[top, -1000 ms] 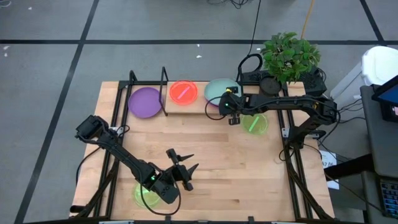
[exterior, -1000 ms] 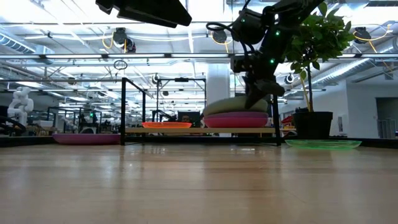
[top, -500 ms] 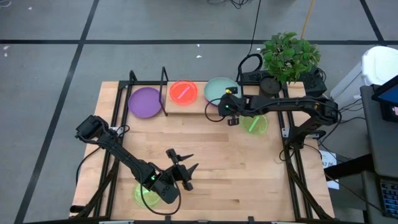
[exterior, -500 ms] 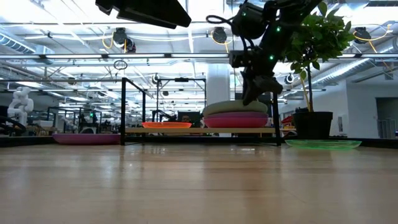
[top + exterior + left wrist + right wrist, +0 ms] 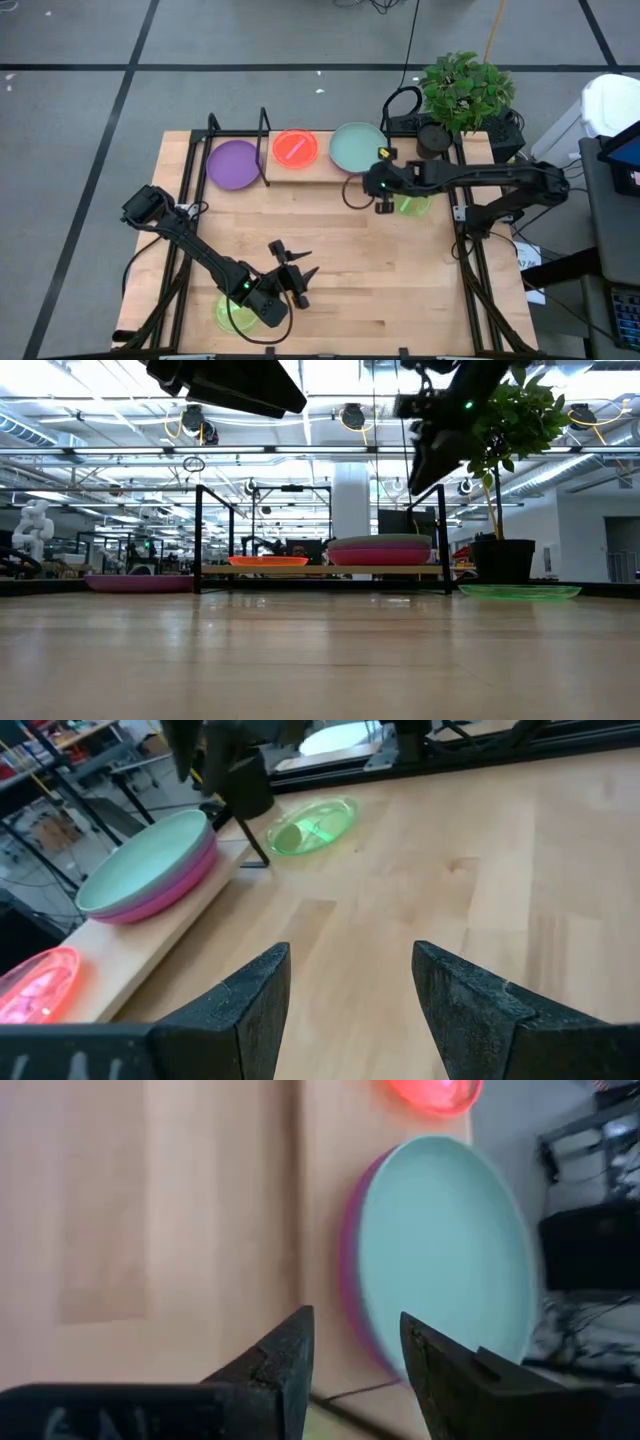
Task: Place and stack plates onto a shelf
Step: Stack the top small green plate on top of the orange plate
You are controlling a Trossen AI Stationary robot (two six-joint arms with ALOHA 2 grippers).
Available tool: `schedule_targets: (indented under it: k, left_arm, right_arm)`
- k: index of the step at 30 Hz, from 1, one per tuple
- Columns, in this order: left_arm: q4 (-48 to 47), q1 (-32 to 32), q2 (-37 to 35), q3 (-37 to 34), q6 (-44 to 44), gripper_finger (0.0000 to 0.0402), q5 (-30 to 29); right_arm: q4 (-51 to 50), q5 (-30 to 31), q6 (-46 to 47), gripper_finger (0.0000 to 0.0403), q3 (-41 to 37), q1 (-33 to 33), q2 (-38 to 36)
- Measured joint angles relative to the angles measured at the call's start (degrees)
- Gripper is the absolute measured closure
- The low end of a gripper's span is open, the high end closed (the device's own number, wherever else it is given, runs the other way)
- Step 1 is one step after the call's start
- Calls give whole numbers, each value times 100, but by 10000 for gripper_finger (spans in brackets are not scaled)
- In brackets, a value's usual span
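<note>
Left hand (image 5: 296,272): fingers apart, empty, above the bench (image 5: 330,250) near its front edge, beside a green plate (image 5: 232,314).
Purple plate (image 5: 234,163): on the bench, left of the shelf (image 5: 310,170).
Red plate (image 5: 295,147): on the shelf's left part.
Teal plate (image 5: 355,147): atop a magenta plate (image 5: 352,1285), shelf's right part.
Right hand (image 5: 383,195): fingers apart, empty, just off the shelf, beside another green plate (image 5: 412,204).

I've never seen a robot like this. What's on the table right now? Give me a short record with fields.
shelf: holds a red plate and a teal plate stacked on a magenta plate
purple plate: on the table beside the shelf
green plates: one by the right arm, one under the left arm
right gripper: open, empty, near the teal plate
left gripper: open, empty, above the table
</note>
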Motion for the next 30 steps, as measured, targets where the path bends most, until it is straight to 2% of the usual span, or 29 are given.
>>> schedule_targets:
  k: [7, 16, 20, 30]
  left_arm:
    - [-31, -1, 0, 0, -148, 185, 60]
    - [-31, -17, 0, 0, -307, 185, 337]
    - [-28, 38, 0, 0, -307, 185, 337]
    - [-20, 162, 0, 0, -491, 185, 755]
  right_arm:
    - [-852, -17, 1299, 272, -156, 743, -396]
    - [-802, -17, 2461, 273, -1653, 1449, -1137]
    - [-481, -18, 2616, 273, -2265, 1626, -1397]
    - [-66, -1, 2822, 273, -2412, 1740, -1302]
